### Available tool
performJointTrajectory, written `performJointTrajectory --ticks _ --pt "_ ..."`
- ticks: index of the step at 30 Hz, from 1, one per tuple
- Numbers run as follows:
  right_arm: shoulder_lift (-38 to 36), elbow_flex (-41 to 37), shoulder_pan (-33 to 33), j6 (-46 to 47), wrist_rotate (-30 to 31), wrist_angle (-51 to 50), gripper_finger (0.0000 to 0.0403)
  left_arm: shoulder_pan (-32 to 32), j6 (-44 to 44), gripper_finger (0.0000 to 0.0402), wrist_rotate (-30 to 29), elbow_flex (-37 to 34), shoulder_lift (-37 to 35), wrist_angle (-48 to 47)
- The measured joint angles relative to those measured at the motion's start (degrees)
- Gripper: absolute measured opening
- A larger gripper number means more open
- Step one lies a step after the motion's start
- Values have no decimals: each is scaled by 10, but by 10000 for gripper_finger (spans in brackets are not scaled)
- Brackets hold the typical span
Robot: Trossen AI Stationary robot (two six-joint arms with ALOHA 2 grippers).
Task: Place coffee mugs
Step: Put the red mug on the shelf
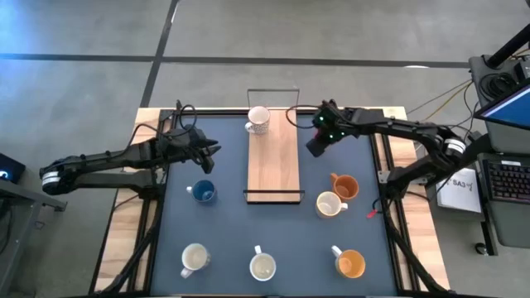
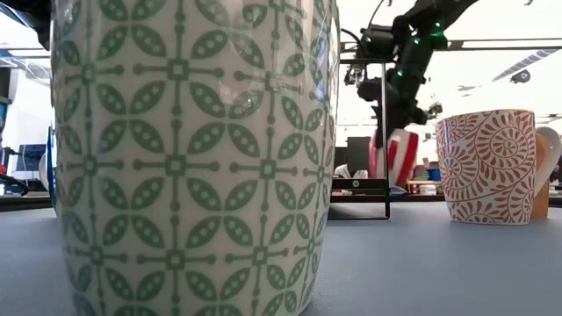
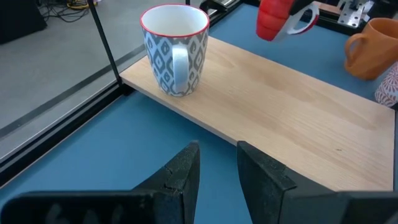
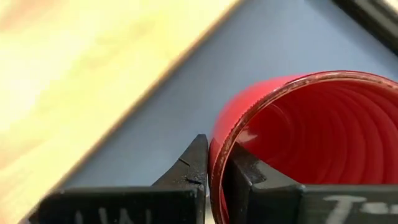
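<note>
Above the right edge of the long wood tray point(image 1: 273, 161), the right gripper point(image 4: 214, 171) holds the red mug point(image 4: 311, 137) clear of the table, its two fingers pinching the mug's rim, one finger outside the wall and one inside. The low view shows this mug point(image 2: 392, 154) hanging tilted beneath the arm, and the left wrist view shows it point(image 3: 273, 17) in the air past the tray's far side.

One white mug with a blue-grey diamond pattern and red rim point(image 3: 175, 48) stands upright on the tray near its far end. The left gripper point(image 3: 217, 165) hovers high over the blue mat just beside the tray's left edge, its fingers close together with a narrow gap and nothing between them.

On the mat, the blue mug point(image 1: 203, 193) stands left of the tray. An orange mug point(image 1: 344, 187) and a white mug point(image 1: 330, 204) stand close together right of the tray. Along the near edge stand two white mugs point(image 1: 195, 259) point(image 1: 262, 266) and a second orange mug point(image 1: 350, 263).
</note>
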Motion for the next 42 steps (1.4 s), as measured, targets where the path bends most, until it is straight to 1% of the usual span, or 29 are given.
performJointTrajectory --ticks 6,10,17,23,28,34,38,42 --pt "21 76 15 -29 4 -34 14 0 0 89 0 0 0 -4" --pt "43 113 26 -44 4 -33 14 0 0 89 0 0 0 -4" --pt "116 173 54 -85 3 -42 14 0 0 89 0 0 0 -5" --pt "174 225 63 -127 4 -61 13 0 -1 89 0 0 0 -23" --pt "201 250 63 -149 4 -61 13 0 -5 89 0 0 0 -29" --pt "221 261 61 -159 5 -51 13 0 -6 89 0 0 0 -28" --pt "232 267 60 -170 25 -48 14 0 -6 89 0 0 0 -28" --pt "246 282 56 -174 36 -39 23 0 -6 89 0 0 0 -28"
